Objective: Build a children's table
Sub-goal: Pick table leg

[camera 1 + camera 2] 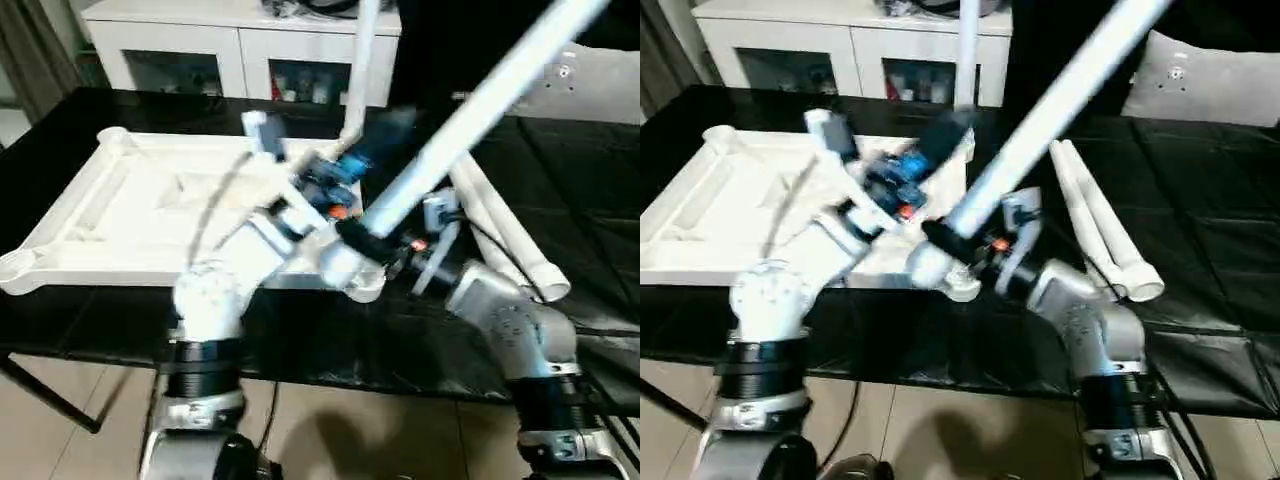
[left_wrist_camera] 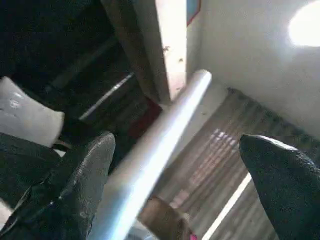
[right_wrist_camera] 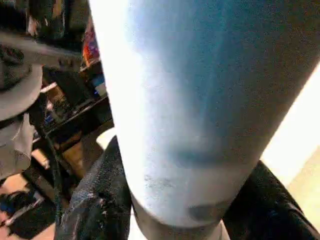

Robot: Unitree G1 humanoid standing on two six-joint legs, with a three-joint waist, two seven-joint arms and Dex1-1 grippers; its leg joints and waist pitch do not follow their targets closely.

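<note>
While the small white plastic square table top point(image 1: 150, 210) lies upside down on the black counter point(image 1: 590, 200), its ribbed underside is turned upward and its round corner sockets are seen at the corners. One long round tapering white leg point(image 1: 480, 110) is gripped near its thick end by the right pincer point(image 1: 375, 240), whose two black fingers point(image 3: 95, 200) are closed against either side of the leg; the leg is slanted up and away to the right, its lower end close to the near right corner socket point(image 1: 365, 280) of the top, though whether it is seated there cannot be told. Beside that corner, over the table top, the left pincer point(image 2: 175, 190) is held with its fingers spread wide and nothing clasped; the slanted leg is seen passing between them, near one finger point(image 2: 85, 185) and apart from the other. A second white leg point(image 1: 358, 70) is stood upright at the far right corner of the top. Two further white legs point(image 1: 505, 235) are laid side by side on the counter, to the right of the top. Behind the counter a long white cabinet with glass-fronted openings point(image 1: 240, 50) is seen, and a white cushion point(image 1: 1205, 85) is placed at the far right.
</note>
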